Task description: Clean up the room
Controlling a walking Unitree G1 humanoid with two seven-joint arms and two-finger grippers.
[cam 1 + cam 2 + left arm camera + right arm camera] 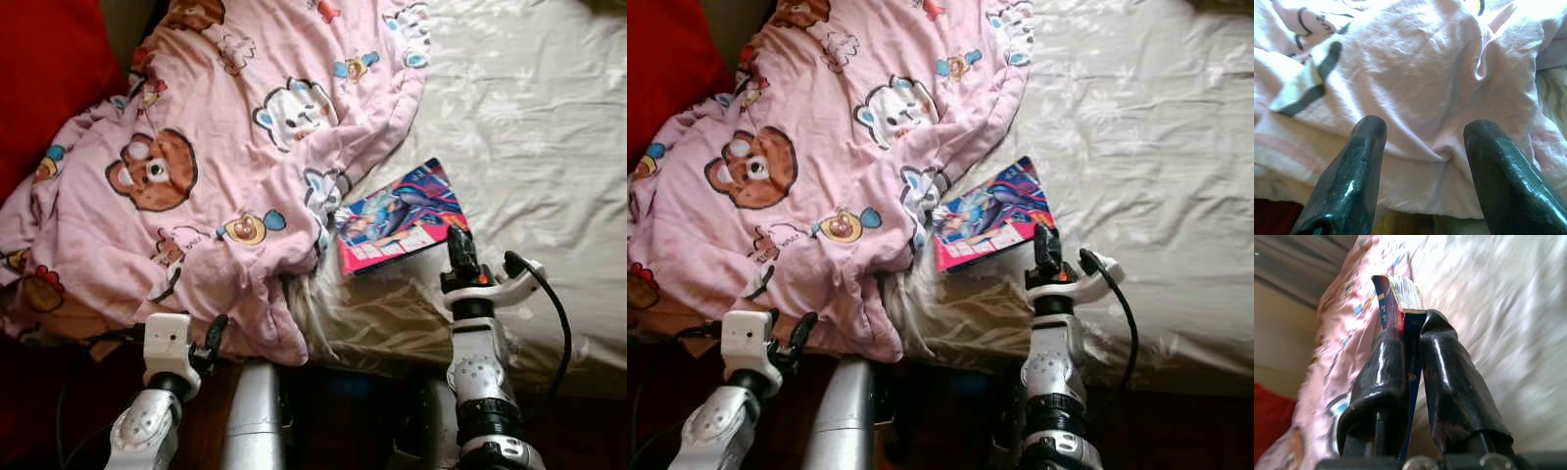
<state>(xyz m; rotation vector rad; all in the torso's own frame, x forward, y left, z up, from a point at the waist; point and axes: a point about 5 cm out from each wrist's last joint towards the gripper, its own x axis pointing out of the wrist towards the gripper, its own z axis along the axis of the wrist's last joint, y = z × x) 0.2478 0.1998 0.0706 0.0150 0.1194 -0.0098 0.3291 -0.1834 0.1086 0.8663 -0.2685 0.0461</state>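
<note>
A thin paperback comic book with a bright blue, pink and red cover [404,217] is held up just right of centre in the head views, above a pale cream bed sheet with a faint leaf pattern [529,117] that spreads over the right half of the frame. The right gripper [458,245], on its silver arm rising from the lower right, meets the book's near right corner; the right wrist view shows its two black fingers [1449,377] pinching the book's edge [1411,340] between them, the pages fanning just beyond the tips. A rumpled pink cotton duvet printed with cartoon bears and cats [216,157] covers the upper left and centre, its edge beside the book's left side. A red cushion [44,78] sits in the upper left corner. The left gripper [214,338] is at the lower left, at the duvet's near hem; in the left wrist view its fingers [1352,166] stand spread apart, nothing between them, just before the pink fabric [1425,88]
</note>
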